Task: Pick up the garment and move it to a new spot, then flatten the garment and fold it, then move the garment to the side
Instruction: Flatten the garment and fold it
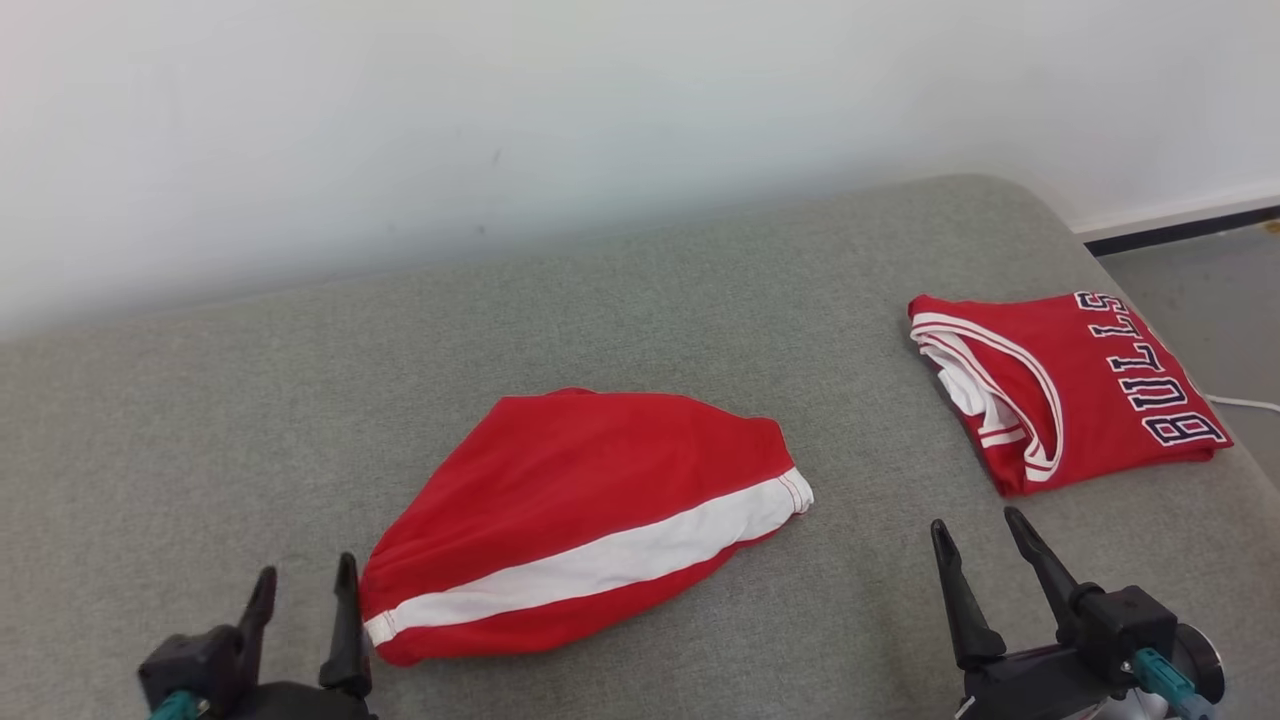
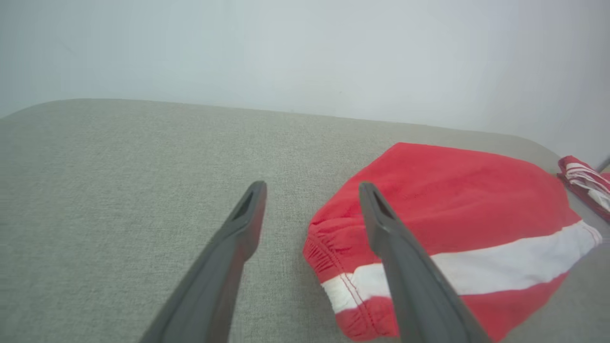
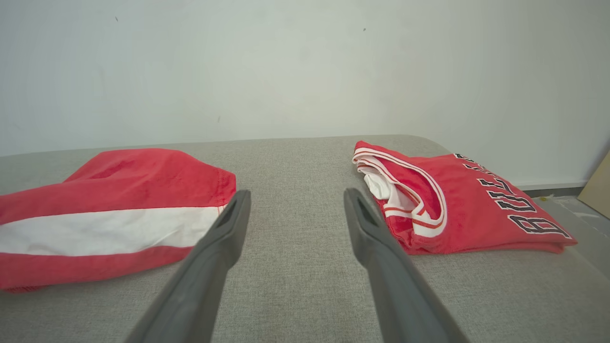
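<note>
Red shorts (image 1: pixel 580 500): loosely bunched, middle of the grey cushion (image 1: pixel 200 420).
Left fingers (image 1: pixel 347 620): spread, empty, just beside the shorts' waistband end.
Right fingers (image 1: pixel 955 590): spread, empty, apart from the shorts, near the folded jersey (image 1: pixel 1090 390).

**Two garments on one cushion**

The shorts (image 1: pixel 590 510) lie near the middle of the cushion (image 1: pixel 300 400), running slantwise from the near left to the far right. The jersey (image 1: pixel 1090 400) lies folded well apart from them, to the right and farther back, close to the cushion's right edge. The left gripper (image 1: pixel 307 566) stands at the near left, just beside the shorts' near-left end; whether it touches them cannot be told. The right gripper (image 1: pixel 975 519) stands at the near right, before the jersey and right of the shorts, apart from both. A wall (image 1: pixel 500 120) rises behind the cushion. Floor (image 1: pixel 1220 300) lies beyond its right edge, with a cable (image 1: pixel 1245 403) on it beside the jersey.
</note>
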`<state>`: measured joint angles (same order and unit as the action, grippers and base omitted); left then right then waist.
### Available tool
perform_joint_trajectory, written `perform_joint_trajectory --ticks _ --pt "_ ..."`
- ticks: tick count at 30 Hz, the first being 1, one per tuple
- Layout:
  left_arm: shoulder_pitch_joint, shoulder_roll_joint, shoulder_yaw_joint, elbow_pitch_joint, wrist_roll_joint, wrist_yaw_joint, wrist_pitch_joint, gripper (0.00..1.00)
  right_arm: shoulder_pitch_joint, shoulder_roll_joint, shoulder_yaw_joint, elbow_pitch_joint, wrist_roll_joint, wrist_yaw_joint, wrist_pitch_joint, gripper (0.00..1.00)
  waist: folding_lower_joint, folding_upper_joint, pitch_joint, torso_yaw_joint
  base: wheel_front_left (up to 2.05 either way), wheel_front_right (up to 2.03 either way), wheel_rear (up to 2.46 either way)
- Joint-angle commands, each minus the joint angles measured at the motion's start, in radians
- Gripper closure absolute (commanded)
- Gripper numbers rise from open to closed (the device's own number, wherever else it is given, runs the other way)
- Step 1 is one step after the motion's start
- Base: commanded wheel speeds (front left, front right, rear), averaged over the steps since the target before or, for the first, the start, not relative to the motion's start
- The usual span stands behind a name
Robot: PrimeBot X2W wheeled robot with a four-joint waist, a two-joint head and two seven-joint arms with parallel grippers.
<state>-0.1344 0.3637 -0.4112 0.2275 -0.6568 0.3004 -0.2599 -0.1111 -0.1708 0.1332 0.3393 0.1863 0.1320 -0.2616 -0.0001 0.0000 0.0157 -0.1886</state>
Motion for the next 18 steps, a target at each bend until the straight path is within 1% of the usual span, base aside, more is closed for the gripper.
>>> perform_joint_trajectory --ticks 1,4,6,9,13,18 --pt "0.036 -0.014 0.034 -0.033 0.036 0.003 -0.006 0.0 0.009 -0.003 -0.008 -0.006 0.003 -0.003 -0.004 0.0 0.0001 0.0 -0.006 0.01 0.0 0.0 0.0" --pt "0.093 -0.053 0.126 -0.112 0.105 -0.012 -0.005 0.0 0.01 -0.001 -0.02 -0.016 -0.005 -0.003 -0.004 0.0 0.0001 0.0 -0.013 0.028 0.0 0.0 0.0" --pt "0.128 -0.083 0.18 -0.156 0.154 -0.032 -0.005 0.0 0.01 0.0 -0.029 -0.022 -0.008 -0.003 -0.004 0.0 0.0001 0.0 -0.017 0.045 0.0 0.0 0.0" --pt "0.177 -0.128 0.25 -0.2 0.222 -0.076 -0.005 0.0 0.005 0.005 -0.038 -0.028 -0.012 -0.003 -0.004 0.0 0.0001 0.0 -0.021 0.071 0.0 0.0 0.0" --pt "0.214 -0.18 0.324 -0.222 0.293 -0.141 -0.004 0.0 -0.008 0.005 -0.039 -0.027 -0.011 -0.003 -0.004 0.0 0.0001 0.0 -0.028 0.101 0.0 0.0 0.0" --pt "0.241 -0.224 0.389 -0.195 0.357 -0.21 -0.004 0.0 -0.022 0.001 -0.03 -0.01 -0.013 -0.003 -0.004 0.0 0.0001 0.0 -0.037 0.128 0.0 0.0 0.0"
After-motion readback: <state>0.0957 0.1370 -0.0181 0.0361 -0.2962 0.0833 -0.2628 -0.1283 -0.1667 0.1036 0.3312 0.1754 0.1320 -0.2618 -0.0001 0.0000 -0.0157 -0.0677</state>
